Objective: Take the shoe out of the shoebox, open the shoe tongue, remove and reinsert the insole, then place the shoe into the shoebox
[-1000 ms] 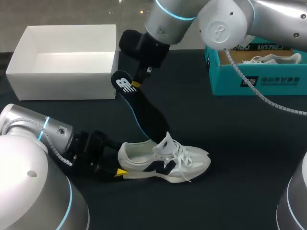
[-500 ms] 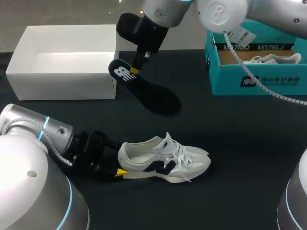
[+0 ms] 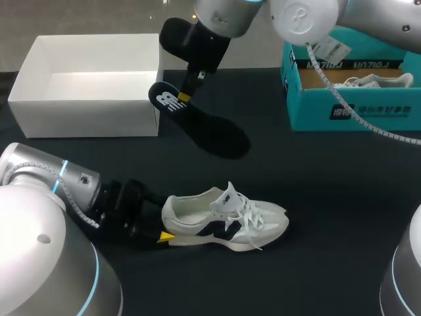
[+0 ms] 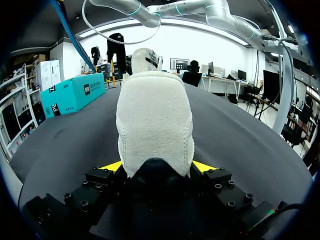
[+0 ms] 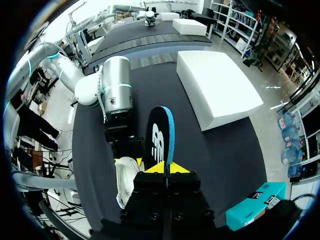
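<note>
And the right claw [image 3: 186, 99] is closed thin on the heel end of the black insole [image 3: 209, 133], upper middle of frame, which looks light and bendy and best pinched there, while the left claw [image 3: 164, 236] squeezes the padded heel of the soft white shoe [image 3: 227, 220], lower middle.

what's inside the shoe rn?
The shoe opening shows only pale lining. The black insole is out, held up by the right tool. Toe end is hidden under tongue and laces.

Table [image 3: 329, 197], black-topped. Lying directly on it: white shoebox [image 3: 85, 118], far left corner (open-topped); teal box [image 3: 368, 110], far right; white sneaker [image 3: 227, 220], near the middle, upright on its sole, well apart from both boxes.
</note>
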